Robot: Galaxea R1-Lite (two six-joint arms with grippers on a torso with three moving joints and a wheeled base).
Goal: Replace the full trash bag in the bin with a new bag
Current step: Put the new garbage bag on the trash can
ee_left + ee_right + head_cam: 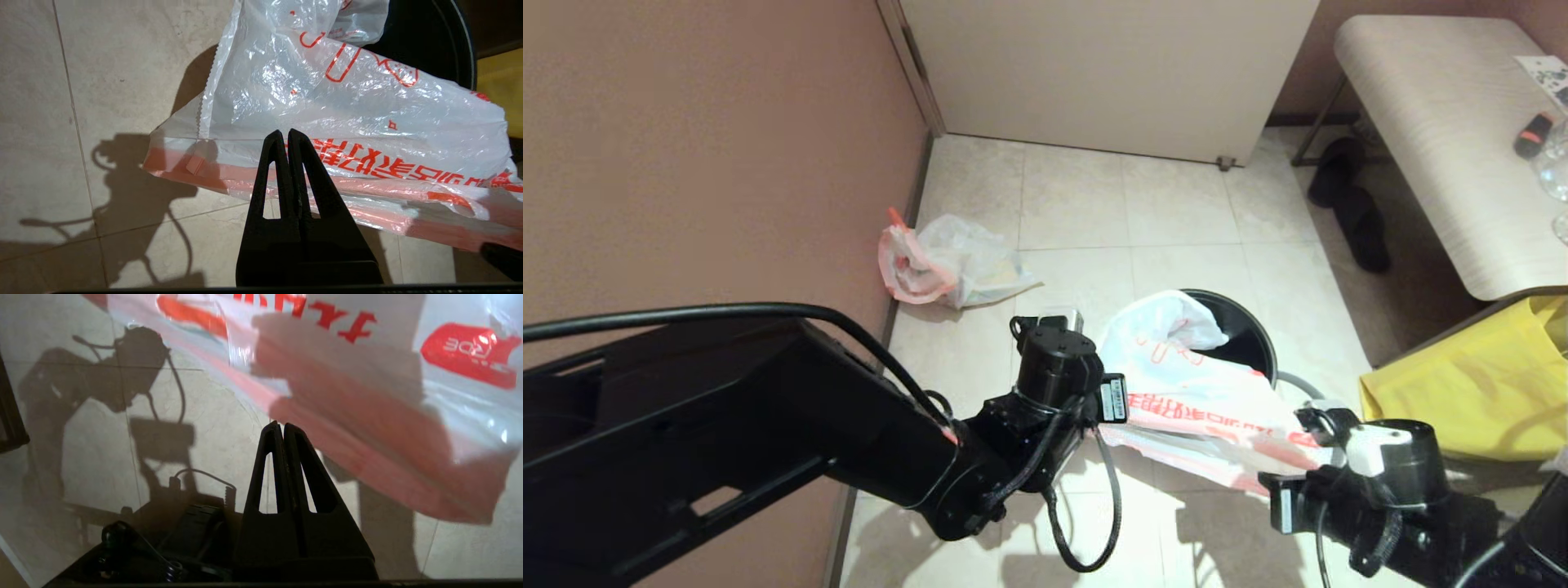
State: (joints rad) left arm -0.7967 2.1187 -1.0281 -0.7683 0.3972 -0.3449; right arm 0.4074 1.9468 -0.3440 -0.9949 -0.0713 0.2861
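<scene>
While the new bag [1201,392] drapes from the bin [1241,331] toward me, my left gripper [284,134] is pinched closed on its pink-edged hem, fingers pressed together. My right gripper [278,426], fingers likewise together, sits at the bag's near right edge; whether it pinches plastic, I cannot tell. The full trash bag [947,263] lies far left against the brown wall [711,155]. A yellow bag [1478,384] stands right of the bin, a bench [1437,122] and dark slippers [1356,204] beyond, all on pale floor tiles [1078,196].
</scene>
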